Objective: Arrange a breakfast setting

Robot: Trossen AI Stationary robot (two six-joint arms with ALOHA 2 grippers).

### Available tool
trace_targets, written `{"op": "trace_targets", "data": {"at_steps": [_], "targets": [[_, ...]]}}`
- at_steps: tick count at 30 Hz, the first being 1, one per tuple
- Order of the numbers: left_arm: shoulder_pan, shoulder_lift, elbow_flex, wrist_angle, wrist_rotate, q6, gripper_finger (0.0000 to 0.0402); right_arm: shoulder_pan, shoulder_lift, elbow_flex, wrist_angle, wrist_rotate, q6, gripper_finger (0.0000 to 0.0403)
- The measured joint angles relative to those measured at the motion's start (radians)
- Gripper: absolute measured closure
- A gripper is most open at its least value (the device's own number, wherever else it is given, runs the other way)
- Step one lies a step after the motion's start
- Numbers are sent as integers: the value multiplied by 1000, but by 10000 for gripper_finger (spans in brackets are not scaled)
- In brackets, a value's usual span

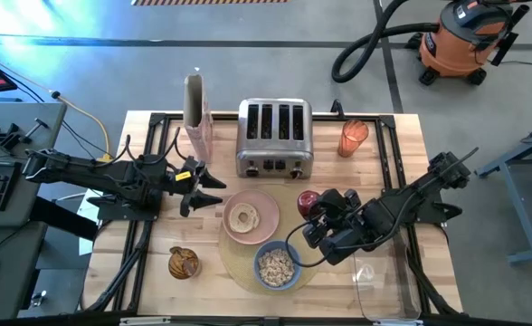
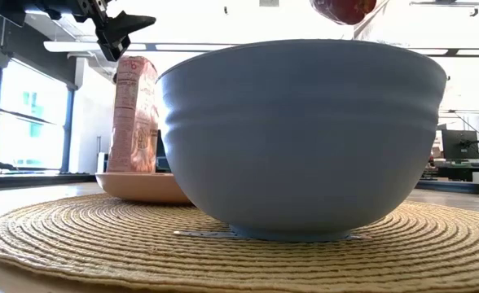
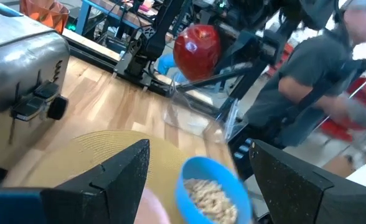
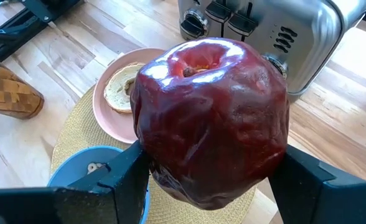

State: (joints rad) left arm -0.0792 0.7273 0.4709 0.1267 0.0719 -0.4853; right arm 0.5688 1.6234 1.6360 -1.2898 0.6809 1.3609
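Gripping: right gripper (image 4: pixel 211 180), fingers clamped on red apple (image 4: pixel 211 118), raised above the table beside the placemat's edge.
Placemat (image 1: pixel 234 258): round, tan, front centre of table.
Plate (image 1: pixel 266 210): pink, on placemat, bearing bagel half (image 1: pixel 244 218).
Bowl (image 1: pixel 277 266): blue, holds cereal, on placemat.
Toaster (image 1: pixel 274 138): steel, behind plate.
Left gripper (image 1: pixel 207 185): fingers spread wide, empty, just left of plate.

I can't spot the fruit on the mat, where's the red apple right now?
The red apple is held off the table in the right gripper, in the high view just right of the pink plate and in front of the toaster.
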Motion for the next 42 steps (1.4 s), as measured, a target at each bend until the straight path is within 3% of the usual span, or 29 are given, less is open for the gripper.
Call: {"op": "trace_targets", "data": {"at_steps": [6,16,30,35,42], "targets": [[2,8,0,-34,-2,155,135,0,0,0,1,13,-1,157],[2,14,0,-41,-2,165,135,-12,1,-38,80,84,-18,157],[2,14,0,-45,2,173,135,-111,2,-278,588,93,-345,157],[-4,13,0,-52,149,343,135,-138,1,-361,796,89,-492,157],[-3,14,0,-52,149,356,135,-165,1,-485,1080,76,-747,157]]}}
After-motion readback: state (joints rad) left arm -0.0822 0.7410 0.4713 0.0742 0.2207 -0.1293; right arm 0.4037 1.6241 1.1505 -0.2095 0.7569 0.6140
